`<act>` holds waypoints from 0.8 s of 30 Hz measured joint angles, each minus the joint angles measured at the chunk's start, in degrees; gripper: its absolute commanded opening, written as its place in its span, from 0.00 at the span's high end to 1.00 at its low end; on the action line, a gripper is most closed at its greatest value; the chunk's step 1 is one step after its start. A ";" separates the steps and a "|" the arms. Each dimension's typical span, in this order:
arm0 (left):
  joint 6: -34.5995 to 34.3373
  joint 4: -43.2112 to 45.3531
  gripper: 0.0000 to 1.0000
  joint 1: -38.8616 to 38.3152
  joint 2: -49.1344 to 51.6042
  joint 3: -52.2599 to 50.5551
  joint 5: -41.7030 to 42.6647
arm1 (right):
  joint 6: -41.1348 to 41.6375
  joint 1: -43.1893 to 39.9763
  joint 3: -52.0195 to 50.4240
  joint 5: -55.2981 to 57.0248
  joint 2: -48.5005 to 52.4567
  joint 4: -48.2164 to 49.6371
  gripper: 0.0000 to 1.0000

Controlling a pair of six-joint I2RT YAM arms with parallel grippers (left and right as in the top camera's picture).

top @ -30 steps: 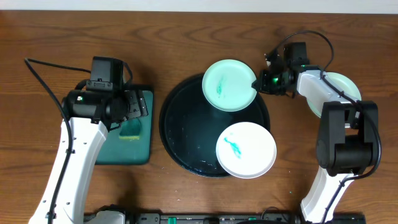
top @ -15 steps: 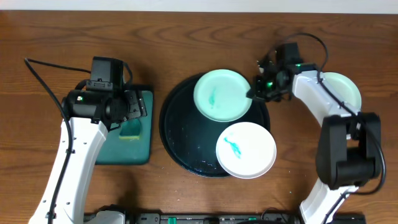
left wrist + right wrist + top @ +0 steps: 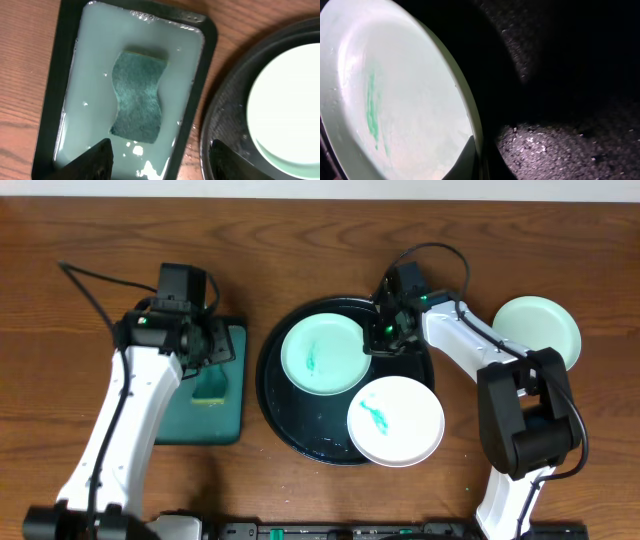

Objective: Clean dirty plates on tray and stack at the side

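- Black tray (image 3: pixel 300 425): large, round and raised-rimmed, at the middle of the wooden counter (image 3: pixel 300 240).
- Smeared mint plate (image 3: pixel 320 356): in the upper left part of the black tray, with a teal streak near its centre. The views do not settle whether it lies flat or is tipped.
- White plate (image 3: pixel 395 420): at the tray's lower right, also streaked teal. Its outer edge overhangs the tray rim, and it lies just beside the smeared mint plate without touching it.
- Second mint plate (image 3: pixel 540 330): on the counter at the far right, well apart from the tray and partly hidden by the right arm.
- Right pincer (image 3: pixel 380 340): closed on the right-hand rim of the smeared mint plate. The wrist view shows that rim running down between two dark fingertips.
- Left pincer (image 3: pixel 162 160): jaws apart with nothing between them, poised above the near right edge of the green tray (image 3: pixel 207 65).
- Green tray: rectangular, left of the black tray, holding pale liquid (image 3: pixel 90 85).
- Sponge (image 3: pixel 139 97): waisted, with its green face up, lying in the liquid.
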 measured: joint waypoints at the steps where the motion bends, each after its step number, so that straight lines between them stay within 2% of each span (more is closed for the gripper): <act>1: 0.02 0.74 0.41 0.09 1.31 0.00 -0.33 | 0.04 -0.15 0.00 0.13 0.00 0.31 0.99; 11: 0.02 3.06 0.48 4.92 12.46 -0.07 -1.16 | 0.39 -0.81 0.00 0.63 0.00 1.18 0.99; 24: 0.46 11.34 0.52 6.05 13.53 -9.05 2.93 | 0.39 -0.81 0.00 0.66 0.00 0.92 0.99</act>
